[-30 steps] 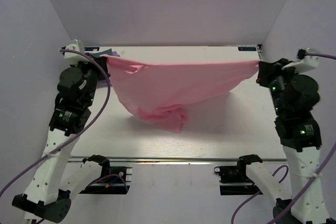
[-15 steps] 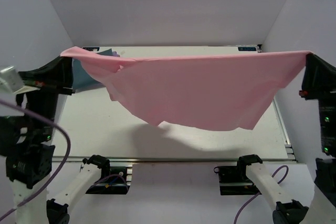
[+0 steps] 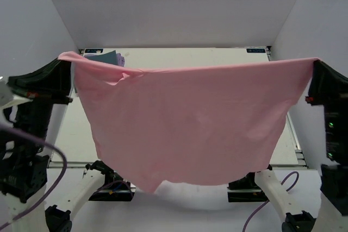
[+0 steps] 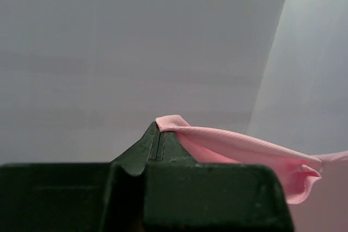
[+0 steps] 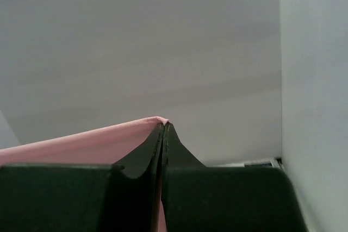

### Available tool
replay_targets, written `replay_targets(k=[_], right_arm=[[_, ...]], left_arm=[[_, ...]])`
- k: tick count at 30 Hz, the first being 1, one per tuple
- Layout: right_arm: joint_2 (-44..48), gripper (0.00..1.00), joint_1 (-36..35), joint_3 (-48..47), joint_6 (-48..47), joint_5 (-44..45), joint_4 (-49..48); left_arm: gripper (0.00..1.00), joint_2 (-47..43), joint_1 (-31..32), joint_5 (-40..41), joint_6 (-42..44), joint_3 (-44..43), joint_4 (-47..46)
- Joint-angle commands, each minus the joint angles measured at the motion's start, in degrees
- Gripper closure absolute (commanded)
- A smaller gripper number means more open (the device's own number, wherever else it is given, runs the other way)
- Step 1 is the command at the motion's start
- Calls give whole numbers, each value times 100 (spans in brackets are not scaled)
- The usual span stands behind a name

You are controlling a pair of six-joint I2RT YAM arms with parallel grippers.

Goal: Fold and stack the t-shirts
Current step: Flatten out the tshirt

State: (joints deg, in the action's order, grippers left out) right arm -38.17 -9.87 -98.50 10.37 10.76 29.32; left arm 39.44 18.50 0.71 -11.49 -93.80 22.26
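Observation:
The light pink t-shirt (image 3: 185,123) hangs spread wide in the air between my two grippers, high above the table. My left gripper (image 3: 66,63) is shut on its left top corner (image 4: 174,122). My right gripper (image 3: 315,64) is shut on its right top corner (image 5: 155,120). The shirt's lower edge hangs down past the table's near edge. The dark teal-blue t-shirt (image 3: 103,57) lies at the table's far left corner, with a sliver of the pale lavender t-shirt (image 3: 122,58) beside it; both are mostly hidden by the pink cloth.
The white table (image 3: 217,55) shows at the back and at its right edge (image 3: 291,134). White walls close in on the left, back and right. The arm bases (image 3: 109,180) sit at the near edge, partly behind the cloth.
Both grippers have risen and moved apart and toward the camera, lifting the pink t-shirt higher. It has gone from a bunched, sagging cloth to a flat hanging sheet.

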Motion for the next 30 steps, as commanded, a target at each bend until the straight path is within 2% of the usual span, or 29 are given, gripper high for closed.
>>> replay_targets(k=[1,4,6,8,12,13,14,16,17,18,20,21,25,30], right_arm=[[-199,100,-6,751,44,549,-574],[-374,100,-6,2032,219,760,-1137],[-619,100,11,2604,263,839,-1446],[-1066,100,20,3081,395,936,-1848],[-2008,100,29,3880,483,796,-2614],[-2166,100,38,3960,483,778,-2833],[-2847,100,55,3944,492,752,-3036],[-3578,100,81,3717,501,664,-3116],[-3853,100,125,3524,510,577,-3117],[-4613,100,134,3417,527,550,-3099],[-5084,100,178,2963,571,392,-3064],[-5704,100,196,2855,554,365,-3029],[-6614,100,275,2214,589,225,-3011],[-7432,100,380,1502,501,41,-3002]], left_arm=[[100,485,-22,245,103,458,-20],[100,783,-22,701,15,1055,-344],[100,1240,31,1148,15,1390,-476],[100,1661,-22,1256,-47,1609,-539],[100,2953,-22,1782,-99,1795,-837],[100,3503,-22,1853,-160,1795,-837],[100,3787,-22,1906,-161,1795,-942],[100,4332,-75,1959,-161,1725,-1092],[100,4918,-136,1959,-213,1542,-1092],[100,5220,-136,2229,-266,1392,-1092],[100,5774,-198,2179,-328,961,-935],[100,6046,-250,2179,-380,847,-934],[100,7503,-373,1854,-381,-82,-935],[100,8605,-435,1415,-381,-1104,-786]])
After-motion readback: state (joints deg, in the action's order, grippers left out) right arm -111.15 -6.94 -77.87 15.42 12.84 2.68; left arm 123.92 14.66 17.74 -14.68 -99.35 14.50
